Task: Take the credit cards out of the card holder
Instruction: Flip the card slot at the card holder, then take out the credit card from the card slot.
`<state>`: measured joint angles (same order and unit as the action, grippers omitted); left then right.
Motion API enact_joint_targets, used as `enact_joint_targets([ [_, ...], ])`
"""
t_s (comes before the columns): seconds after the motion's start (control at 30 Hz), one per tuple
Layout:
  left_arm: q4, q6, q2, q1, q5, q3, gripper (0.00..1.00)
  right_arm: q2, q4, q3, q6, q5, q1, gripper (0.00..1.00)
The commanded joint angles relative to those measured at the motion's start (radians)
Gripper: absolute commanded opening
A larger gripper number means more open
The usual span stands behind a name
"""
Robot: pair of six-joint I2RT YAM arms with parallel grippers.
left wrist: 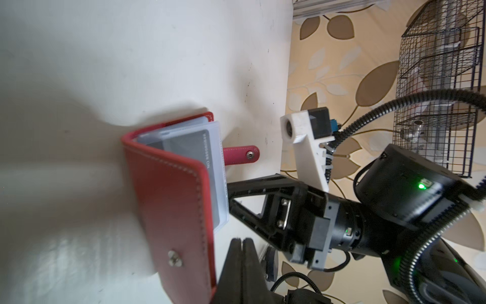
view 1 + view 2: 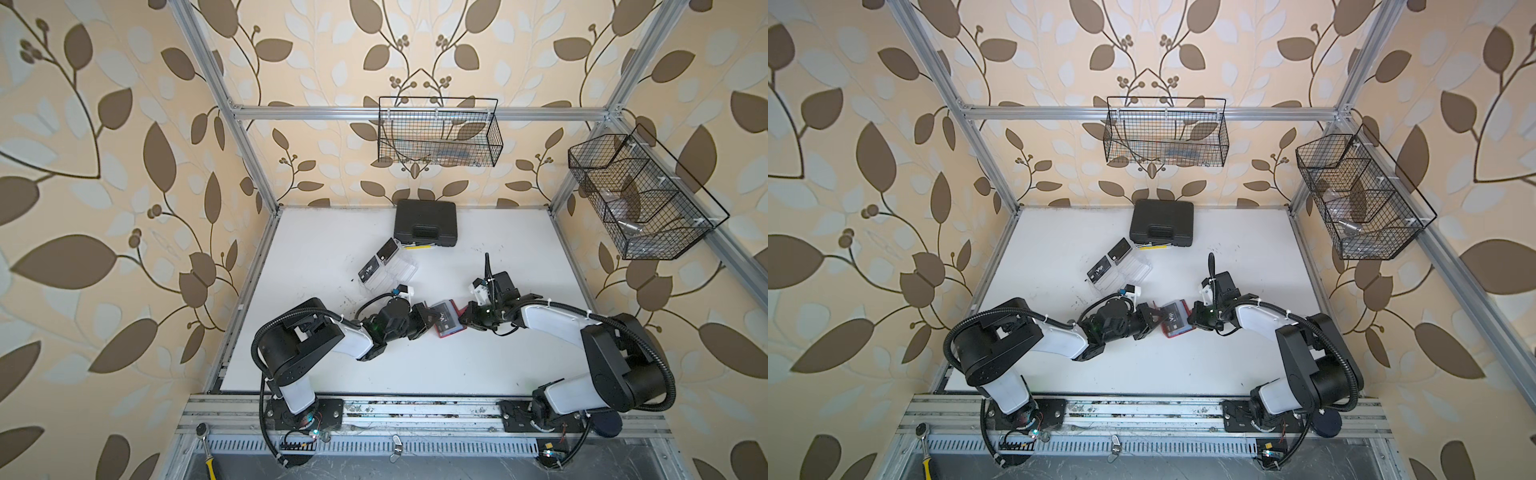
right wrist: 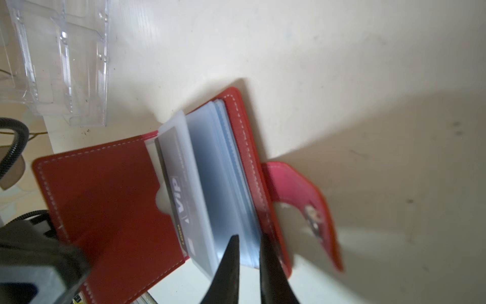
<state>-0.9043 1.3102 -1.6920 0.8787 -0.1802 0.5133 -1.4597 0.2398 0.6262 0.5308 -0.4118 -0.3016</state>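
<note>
Left claw (image 1: pixel 240 246) is closed, just beside the card holder (image 1: pixel 168 200). Right claw (image 3: pixel 248 240) is slightly parted at its sleeves (image 3: pixel 223 171), with a credit card (image 3: pixel 176 194) near.

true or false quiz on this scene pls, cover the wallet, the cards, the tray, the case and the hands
1. The card holder lies open on the table between the left hand and the right hand. True.
2. Two credit cards sit in the clear tray. True.
3. The card holder is empty of cards. False: a sleeve holds a Vip card.
4. The black case has its lid up. False: it lies shut.
5. The left hand is wide open. False: its jaws are pressed together.
</note>
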Motion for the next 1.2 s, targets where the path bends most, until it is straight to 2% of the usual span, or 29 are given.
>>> enact_joint_targets([
  [0.0, 0.019, -0.014, 0.059, 0.013, 0.029, -0.027, 0.0, 0.021, 0.068, -0.006, 0.0, 0.054, 0.011, 0.21],
  [0.2, 0.104, -0.003, 0.149, 0.013, 0.085, -0.068, 0.0, 0.053, 0.122, -0.002, 0.007, 0.124, 0.027, 0.24],
  [0.43, 0.716, -0.099, 0.456, 0.013, 0.193, 0.063, 0.0, 0.172, 0.094, 0.015, -0.019, 0.077, 0.017, 0.29],
  [0.5, 0.893, -0.142, 0.514, 0.016, 0.229, 0.136, 0.04, 0.183, 0.108, 0.033, -0.036, 0.072, 0.009, 0.29],
  [0.57, 0.971, -0.185, 0.544, 0.016, 0.221, 0.196, 0.12, 0.173, 0.121, 0.055, -0.054, 0.061, -0.002, 0.27],
  [0.63, 0.982, -0.212, 0.525, 0.016, 0.172, 0.246, 0.17, 0.148, 0.133, 0.072, -0.066, 0.055, -0.016, 0.2],
  [0.7, 0.971, -0.22, 0.469, 0.019, 0.104, 0.298, 0.18, 0.119, 0.129, 0.084, -0.069, 0.045, -0.03, 0.14],
  [0.8, 0.898, -0.203, 0.363, 0.034, 0.018, 0.349, 0.18, 0.086, 0.118, 0.103, -0.064, 0.058, -0.059, 0.1],
  [0.87, 0.9, -0.188, 0.285, 0.036, -0.015, 0.385, 0.15, 0.058, 0.103, 0.11, -0.056, 0.055, -0.064, 0.09],
  [0.93, 0.894, -0.16, 0.227, 0.037, -0.007, 0.388, 0.12, 0.034, 0.091, 0.112, -0.053, 0.053, -0.068, 0.09],
  [1.07, 0.841, -0.025, 0.185, 0.027, 0.073, 0.31, 0.18, -0.011, 0.079, 0.119, -0.063, 0.048, -0.071, 0.07],
  [1.17, 0.773, 0.029, 0.16, 0.023, 0.102, 0.268, 0.22, -0.03, 0.075, 0.12, -0.069, 0.05, -0.071, 0.07],
])
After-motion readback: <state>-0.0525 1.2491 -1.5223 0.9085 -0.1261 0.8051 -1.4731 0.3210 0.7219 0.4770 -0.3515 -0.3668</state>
